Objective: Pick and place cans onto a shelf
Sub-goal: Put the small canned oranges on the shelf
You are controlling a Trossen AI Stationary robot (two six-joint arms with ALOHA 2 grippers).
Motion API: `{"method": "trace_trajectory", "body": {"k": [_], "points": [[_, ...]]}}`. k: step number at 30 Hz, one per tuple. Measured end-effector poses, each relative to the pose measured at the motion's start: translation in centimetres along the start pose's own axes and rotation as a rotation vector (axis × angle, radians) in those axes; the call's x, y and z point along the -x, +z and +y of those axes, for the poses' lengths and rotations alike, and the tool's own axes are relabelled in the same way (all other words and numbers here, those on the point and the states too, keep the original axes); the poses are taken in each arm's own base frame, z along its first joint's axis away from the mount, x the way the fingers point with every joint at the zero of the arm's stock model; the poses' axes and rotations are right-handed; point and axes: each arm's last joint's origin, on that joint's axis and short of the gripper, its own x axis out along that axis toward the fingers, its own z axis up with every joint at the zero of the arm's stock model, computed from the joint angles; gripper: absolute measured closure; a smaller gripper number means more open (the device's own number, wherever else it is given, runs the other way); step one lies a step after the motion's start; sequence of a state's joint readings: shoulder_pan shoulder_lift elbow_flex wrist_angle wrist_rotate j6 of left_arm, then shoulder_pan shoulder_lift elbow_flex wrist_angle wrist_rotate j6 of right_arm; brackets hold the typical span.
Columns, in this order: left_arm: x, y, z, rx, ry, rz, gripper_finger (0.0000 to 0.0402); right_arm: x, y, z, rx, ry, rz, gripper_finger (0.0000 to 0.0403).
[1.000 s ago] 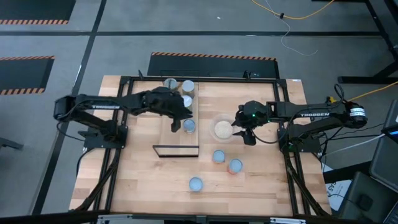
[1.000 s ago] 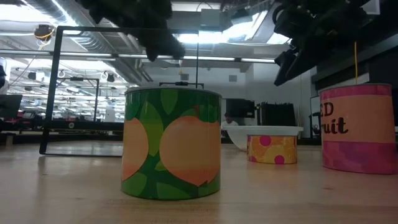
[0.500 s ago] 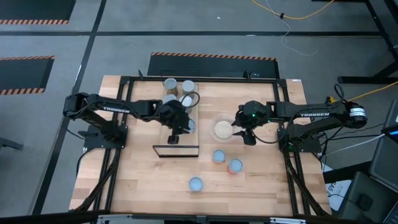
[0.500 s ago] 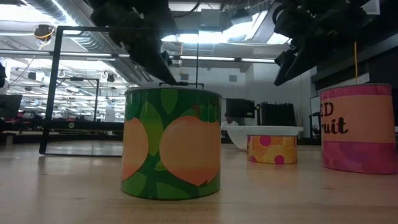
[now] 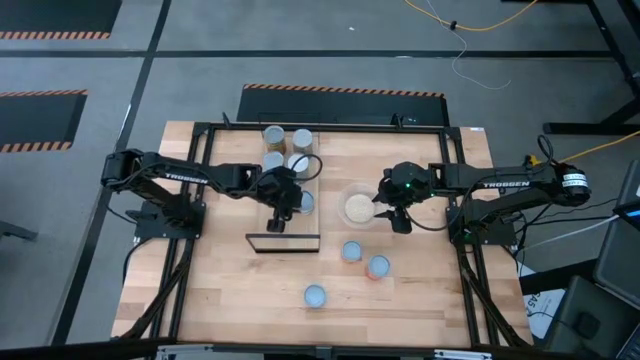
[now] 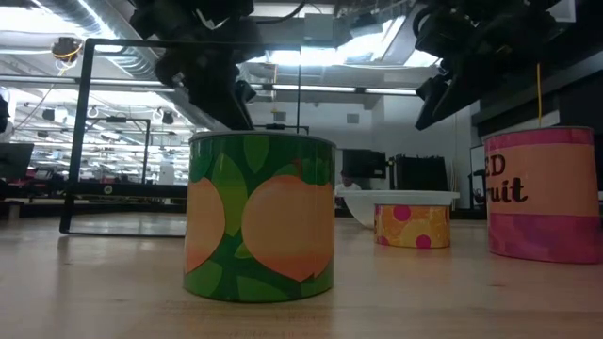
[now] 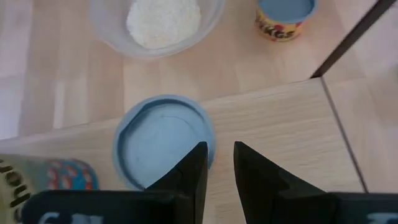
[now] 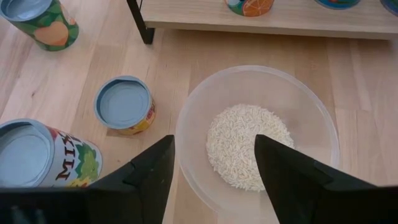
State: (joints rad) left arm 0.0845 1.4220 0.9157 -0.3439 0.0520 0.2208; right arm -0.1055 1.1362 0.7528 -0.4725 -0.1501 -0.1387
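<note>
The shelf [image 5: 300,226] is a light-wood board with a black frame [image 5: 283,241] at its near end. Several cans stand on it, one of them blue-topped [image 7: 163,140]. My left gripper [image 7: 217,177] hovers over the board right beside that can, fingers a narrow gap apart with nothing between them. Three more cans stand on the table [image 5: 351,250] [image 5: 377,266] [image 5: 314,295]. My right gripper [image 8: 214,180] waits half open over the right rim of a clear bowl of rice [image 8: 249,143].
The green peach-print can [image 6: 261,217] stands closest to the table's near edge, with a pink can [image 6: 542,193] to its right. The bowl [image 5: 358,207] sits between the shelf and my right arm. A black rail frame [image 5: 330,127] borders the table.
My left gripper has come down and moved toward the table's near edge along the shelf, rolling its wrist as it went, and now stands beside the blue-topped can. The cans have stayed where they were.
</note>
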Motion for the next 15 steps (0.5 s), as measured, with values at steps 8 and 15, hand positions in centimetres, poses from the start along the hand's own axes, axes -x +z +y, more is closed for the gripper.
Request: {"method": "trace_trajectory", "body": {"k": [8,15], "points": [[0.0,-0.01,0.03,-0.053,0.009,0.003,0.0331,0.0,0.0,0.0,0.0,0.0,0.0,0.0178],[0.0,-0.03,0.13,-0.094,0.018,0.005,0.0331,0.0,0.0,0.0,0.0,0.0,0.0,0.0178]]}}
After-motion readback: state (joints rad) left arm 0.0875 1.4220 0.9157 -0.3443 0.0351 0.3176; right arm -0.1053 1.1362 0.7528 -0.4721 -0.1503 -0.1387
